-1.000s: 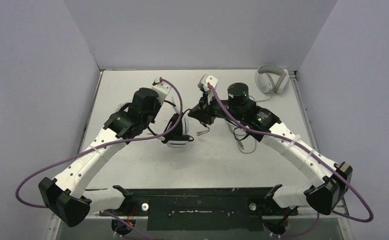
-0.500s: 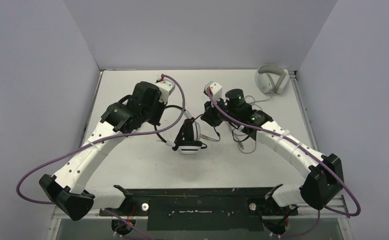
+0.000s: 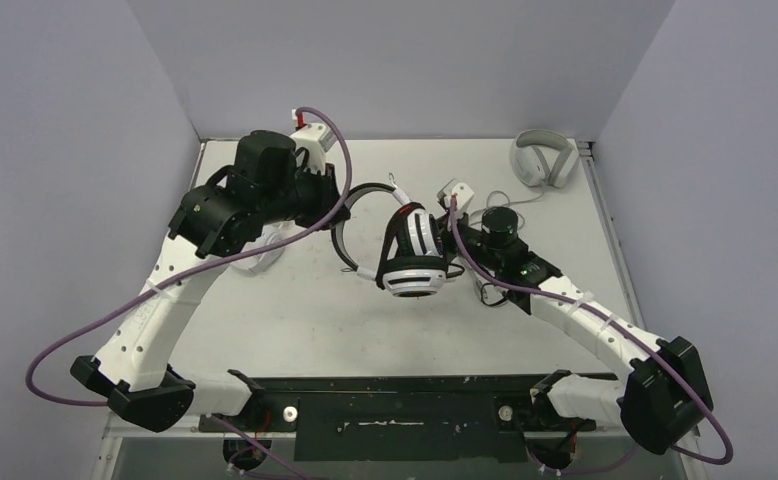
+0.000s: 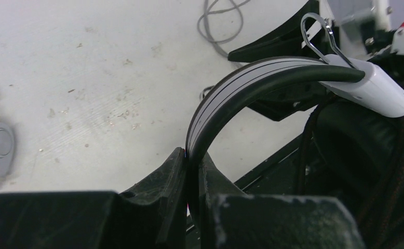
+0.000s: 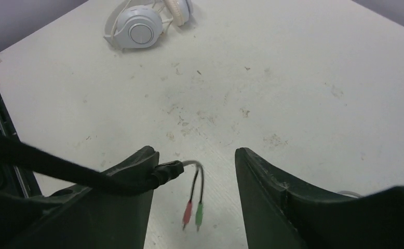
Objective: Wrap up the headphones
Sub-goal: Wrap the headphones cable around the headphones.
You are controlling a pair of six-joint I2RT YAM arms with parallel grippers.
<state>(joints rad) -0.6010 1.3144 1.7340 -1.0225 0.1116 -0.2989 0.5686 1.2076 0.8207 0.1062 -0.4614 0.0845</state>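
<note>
Black-and-white headset [image 3: 415,262] hangs from left end effector [image 4: 191,162], well inside table [image 3: 295,320] edges.

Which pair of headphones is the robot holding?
The black-and-white headset: the left gripper pinches its headband; the light grey pair and the small white pair lie on the table.

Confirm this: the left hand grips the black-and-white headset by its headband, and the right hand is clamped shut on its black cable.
Wrong about the right hand: the right wrist view shows its jaws standing apart, the black cable only lying against one finger. The left hand does grip the black-and-white headset by its headband.
</note>
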